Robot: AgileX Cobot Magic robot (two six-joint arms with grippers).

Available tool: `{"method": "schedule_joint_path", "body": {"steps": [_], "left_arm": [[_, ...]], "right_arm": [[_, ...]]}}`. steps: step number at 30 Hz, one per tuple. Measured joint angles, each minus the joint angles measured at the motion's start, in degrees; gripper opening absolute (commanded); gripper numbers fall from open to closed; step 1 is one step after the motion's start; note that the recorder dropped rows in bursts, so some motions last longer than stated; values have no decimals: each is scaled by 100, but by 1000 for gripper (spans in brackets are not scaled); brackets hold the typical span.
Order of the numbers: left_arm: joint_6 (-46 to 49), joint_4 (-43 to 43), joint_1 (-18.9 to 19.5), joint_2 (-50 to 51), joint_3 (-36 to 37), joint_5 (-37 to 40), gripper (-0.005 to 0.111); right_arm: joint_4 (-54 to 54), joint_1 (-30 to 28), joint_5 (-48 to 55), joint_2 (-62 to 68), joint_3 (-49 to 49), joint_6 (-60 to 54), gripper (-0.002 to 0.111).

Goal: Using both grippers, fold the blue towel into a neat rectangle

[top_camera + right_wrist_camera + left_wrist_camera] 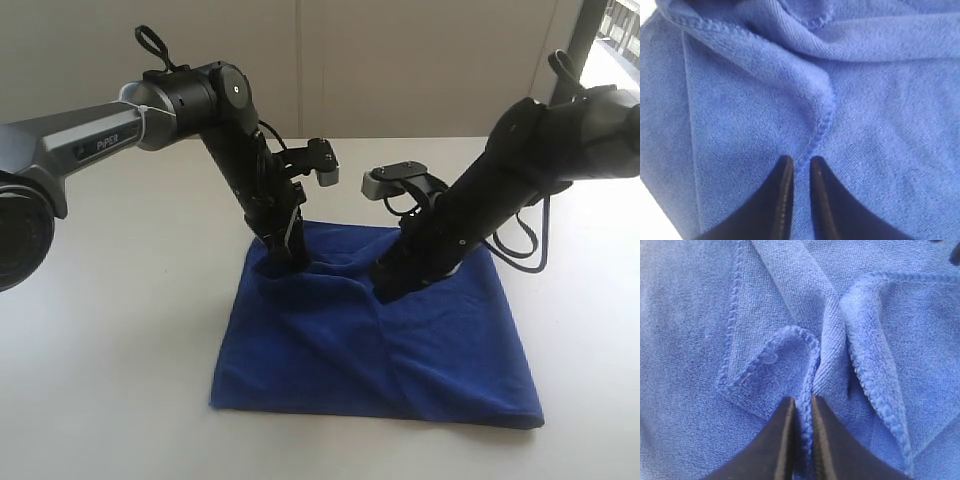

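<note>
I see a white counter (110,340) with a pale wall (400,60) behind. The blue towel (400,350) lies rumpled at the counter's middle. My left hand (802,401) pinches a hemmed fold near its far edge, and my right hand's jaws are part open at the cloth; from outside, the fingertips are sunk in cloth.

The left arm (225,150) and right arm (520,170) are dull black, the left one joined to a silver tube (70,140) with tiny white letters, and each has loopy black cables (543,255), a small grey block (378,185) and thin pointed black jaws.
</note>
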Motion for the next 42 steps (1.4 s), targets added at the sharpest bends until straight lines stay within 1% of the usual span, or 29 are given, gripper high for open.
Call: {"method": "schedule_joint_path", "body": {"steps": [9, 11, 13, 14, 15, 17, 19, 20, 22, 27, 32, 42], "left_arm": [[-11, -189, 0, 0, 0, -14, 17], [-11, -257, 0, 0, 0, -14, 20], [-11, -240, 0, 0, 0, -30, 51], [-11, -183, 0, 0, 0, -66, 61], [-11, -148, 0, 0, 0, -88, 68], [-11, -144, 0, 0, 0, -131, 67], [-13, -130, 0, 0, 0, -190, 61], [-23, -130, 0, 0, 0, -238, 55], [-23, -82, 0, 0, 0, -307, 53], [-37, 274, 0, 0, 0, -332, 52], [-309, 727, 0, 0, 0, -332, 52], [-411, 730, 0, 0, 0, -397, 47]], "right_arm": [[158, 0, 56, 84, 0, -76, 13], [244, 0, 65, 84, 0, -142, 13], [256, 0, 65, 84, 0, -140, 13], [256, 0, 79, 84, 0, -140, 13], [256, 0, 85, 84, 0, -140, 13], [256, 0, 85, 84, 0, -144, 13], [256, 0, 85, 84, 0, -154, 13], [256, 0, 85, 84, 0, -154, 13], [256, 0, 92, 84, 0, -154, 13], [256, 0, 92, 84, 0, -154, 13], [256, 0, 92, 84, 0, -154, 13], [256, 0, 92, 84, 0, -154, 13]]}}
